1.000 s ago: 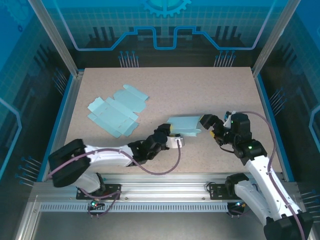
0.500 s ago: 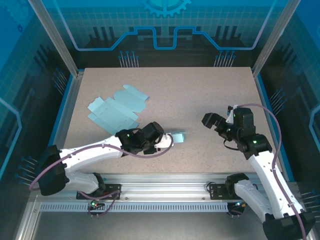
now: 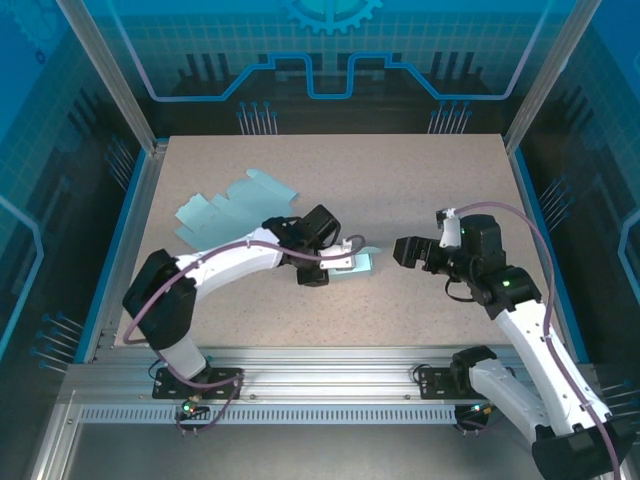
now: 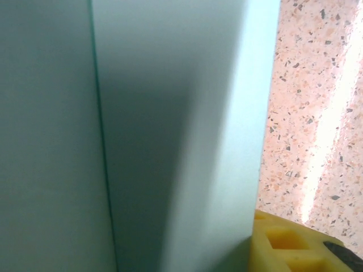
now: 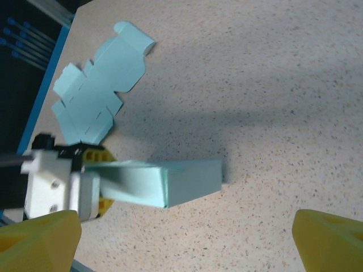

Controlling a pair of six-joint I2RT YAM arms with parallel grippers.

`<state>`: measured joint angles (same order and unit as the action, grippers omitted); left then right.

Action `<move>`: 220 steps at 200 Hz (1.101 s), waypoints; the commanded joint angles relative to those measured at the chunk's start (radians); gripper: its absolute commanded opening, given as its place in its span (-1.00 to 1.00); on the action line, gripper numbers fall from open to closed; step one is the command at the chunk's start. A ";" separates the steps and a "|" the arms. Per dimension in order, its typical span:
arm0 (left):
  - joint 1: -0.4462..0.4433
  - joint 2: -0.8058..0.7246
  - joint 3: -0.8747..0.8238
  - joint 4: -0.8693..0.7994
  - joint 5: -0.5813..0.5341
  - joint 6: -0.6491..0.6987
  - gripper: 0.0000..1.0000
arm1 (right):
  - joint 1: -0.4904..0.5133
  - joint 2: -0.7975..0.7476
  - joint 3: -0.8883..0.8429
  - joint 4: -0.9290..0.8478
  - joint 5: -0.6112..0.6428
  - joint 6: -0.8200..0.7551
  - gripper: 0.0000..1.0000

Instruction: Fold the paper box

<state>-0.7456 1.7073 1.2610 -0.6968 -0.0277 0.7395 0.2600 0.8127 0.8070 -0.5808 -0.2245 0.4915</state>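
A speckled desk (image 3: 420,180) seen from above, with two robot arms reaching in from its near edge. At the middle of the desk the left pincer (image 3: 338,264) grips one end of a pale blue, partly folded paper box (image 3: 362,262), its jaws narrowed onto the card. The left wrist view shows the box wall pressed right against a yellow pad (image 4: 283,246). Whether the box rests on the desk or hangs just above it cannot be told. It is held out lengthwise with its free end toward the right arm, probably so that arm can reach the end and tuck a flap. The right pincer (image 3: 408,250) hovers near that free end, apart from it, spread wide and holding nothing. Its yellow fingertips (image 5: 39,243) frame the box in the right wrist view. A flat, unfolded box blank (image 3: 225,212) lies well apart at the back left, seemingly spare stock.
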 commanded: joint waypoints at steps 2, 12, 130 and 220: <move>0.025 0.060 0.084 -0.095 0.091 0.071 -0.14 | 0.053 0.045 0.002 0.024 -0.005 -0.108 0.89; 0.031 0.078 0.102 -0.100 0.099 0.076 -0.15 | 0.077 0.073 0.007 0.027 0.022 -0.128 0.84; 0.045 0.066 0.108 -0.043 0.060 0.069 0.64 | 0.139 0.308 0.122 0.075 0.080 -0.258 0.31; 0.079 -0.315 -0.112 0.294 0.009 -0.231 0.50 | 0.139 0.353 0.174 -0.004 0.079 -0.306 0.36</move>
<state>-0.6994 1.4864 1.2247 -0.5438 0.0204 0.6849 0.3874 1.1294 0.9401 -0.5453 -0.1379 0.2035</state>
